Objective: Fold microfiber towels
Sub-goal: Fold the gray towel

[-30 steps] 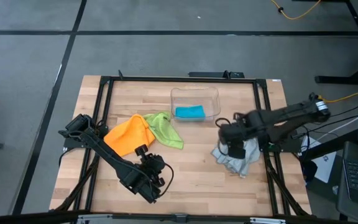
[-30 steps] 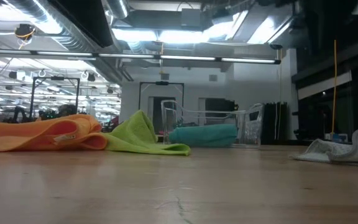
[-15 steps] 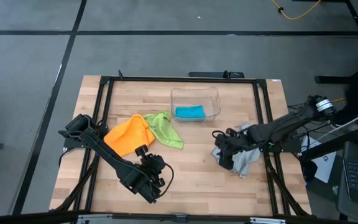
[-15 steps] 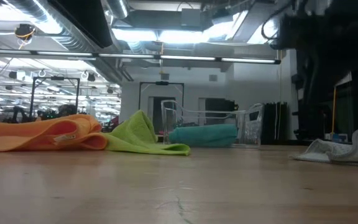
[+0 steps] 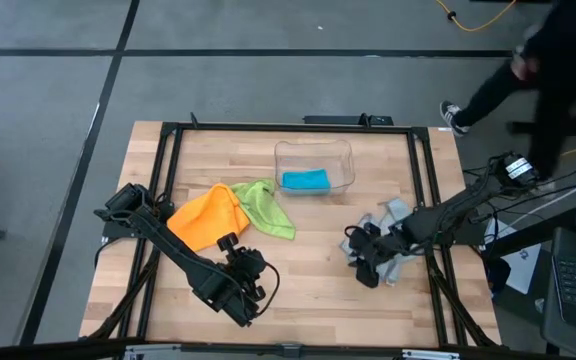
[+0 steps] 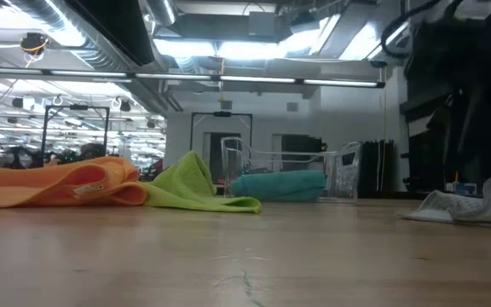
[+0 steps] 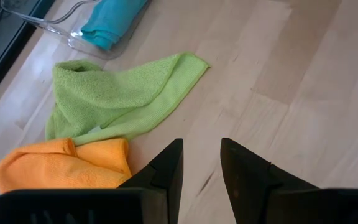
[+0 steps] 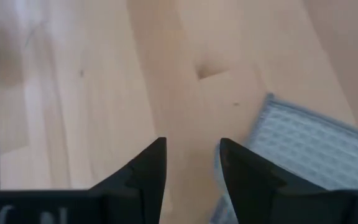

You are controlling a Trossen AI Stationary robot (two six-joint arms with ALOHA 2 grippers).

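A: Right gripper status?
B: Jaws parted, empty, low at the grey-blue towel's near edge; towel lies just beside, toward the table's right rail.
A: Left gripper?
B: Parted, parked, farther.

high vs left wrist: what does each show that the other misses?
Only the high view: the right gripper low at the pale grey-blue towel, a person beyond the table's far right corner, and both arms whole.

Only the left wrist view: the left gripper close up, fingers apart with nothing between them, over bare wood.

Both: the lime green towel, orange towel, and teal blue towel in the clear bin.
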